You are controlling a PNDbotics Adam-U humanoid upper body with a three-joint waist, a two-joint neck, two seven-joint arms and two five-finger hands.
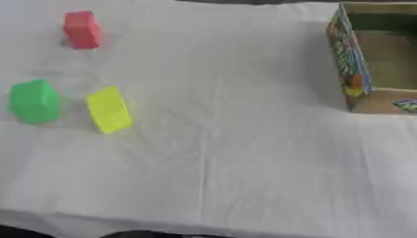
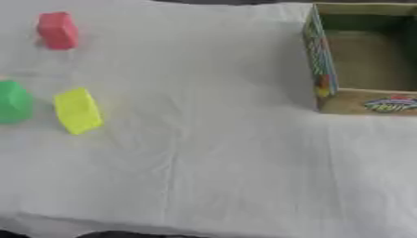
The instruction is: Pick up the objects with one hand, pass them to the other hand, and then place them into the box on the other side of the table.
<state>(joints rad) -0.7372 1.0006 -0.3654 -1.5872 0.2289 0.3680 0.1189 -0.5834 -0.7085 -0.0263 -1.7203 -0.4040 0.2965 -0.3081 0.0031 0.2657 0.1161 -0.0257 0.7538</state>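
You see neither hand, so their state is unknown. Red block (image 1: 81,29), green block (image 1: 33,101) and yellow block (image 1: 108,109) lie far left of the box (image 2: 321,56); green and yellow lie close, so grasping one may knock the other.

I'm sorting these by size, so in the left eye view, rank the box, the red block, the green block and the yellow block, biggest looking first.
1. The box, though the picture's edge cuts it off.
2. The yellow block and the green block look about alike; I would not rank them.
3. The red block, which lies farther away, so it may only look smaller.
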